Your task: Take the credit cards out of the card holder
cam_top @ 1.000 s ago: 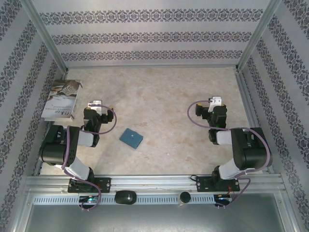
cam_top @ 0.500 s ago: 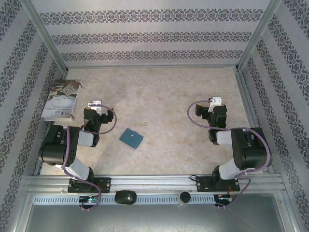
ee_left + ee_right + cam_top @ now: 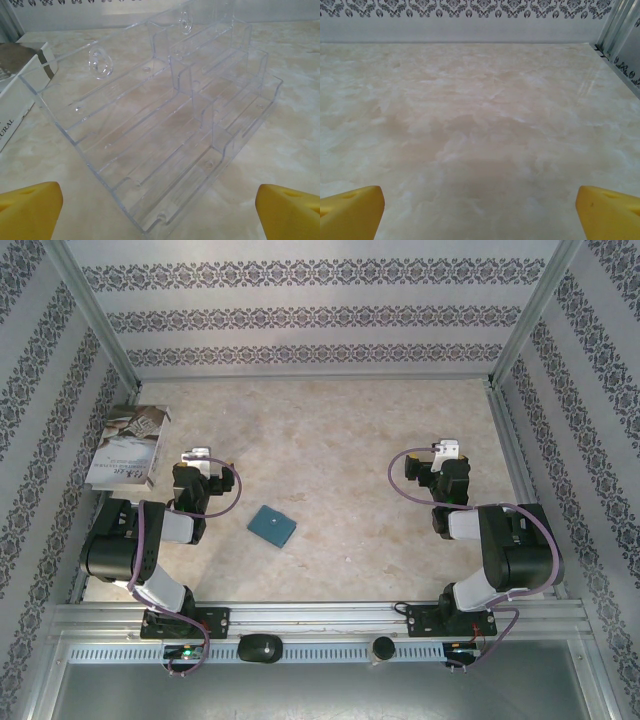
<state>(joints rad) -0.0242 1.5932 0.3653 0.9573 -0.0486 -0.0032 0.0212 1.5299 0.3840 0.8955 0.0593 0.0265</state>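
Where the marbled table (image 3: 340, 430) is seen from above, the left arm (image 3: 120, 545) and right arm (image 3: 515, 550) are folded low at its near edge. A clear stepped tray (image 3: 55, 120) is laid just ahead of the left gripper (image 3: 160, 212), whose yellow fingers (image 3: 30, 207) are spread wide with nothing between them. A white booklet (image 3: 128, 447) is set at the table's left edge. The teal card holder (image 3: 272, 526) is laid flat between the arms, nearer the left one, untouched. The right gripper (image 3: 480, 210) is likewise held agape over bare table.

Teal card holder (image 3: 272, 526); beige marbled table (image 3: 330, 440); damask-striped walls (image 3: 320, 315).
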